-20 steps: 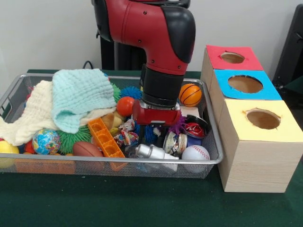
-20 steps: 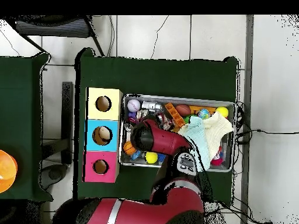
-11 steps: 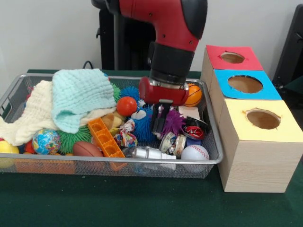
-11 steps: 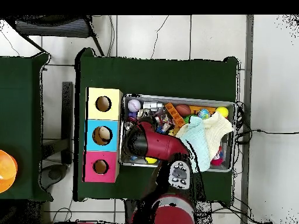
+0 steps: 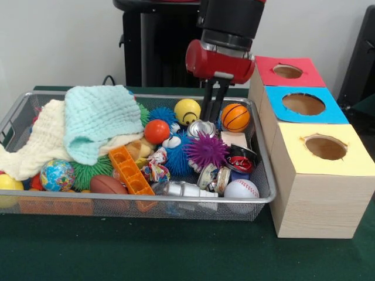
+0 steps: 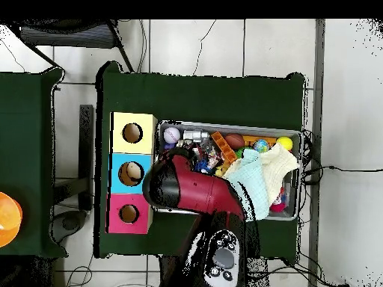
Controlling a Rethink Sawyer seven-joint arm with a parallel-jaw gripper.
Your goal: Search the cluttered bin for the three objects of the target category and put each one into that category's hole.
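Note:
My gripper (image 5: 206, 120) hangs above the right half of the wire bin (image 5: 70, 199), its two dark fingers (image 5: 209, 100) close together and shut, empty, just over a small silver can (image 5: 201, 128) in the clutter. A purple spiky ball (image 5: 205, 150) lies directly below it. A yellow smiley ball (image 5: 187, 110) and an orange basketball (image 5: 235, 117) sit at either side. Three boxes stand right of the bin, with a red hole (image 5: 287, 71), a blue hole (image 5: 303, 103) and a yellow hole (image 5: 326, 147). In the overhead view the arm (image 6: 187, 190) hides the gripper.
Cloths (image 5: 96, 120) cover the bin's left half. A globe ball (image 5: 57, 175), a brown football (image 5: 108, 185), an orange block (image 5: 130, 170), a baseball (image 5: 242, 189) and a metal bottle (image 5: 184, 189) lie near the front rim. In the overhead view the boxes (image 6: 132, 173) stand left of the bin (image 6: 293, 134).
The gripper has risen out of the clutter and shifted right toward the boxes. The purple spiky ball and the yellow smiley ball are now uncovered.

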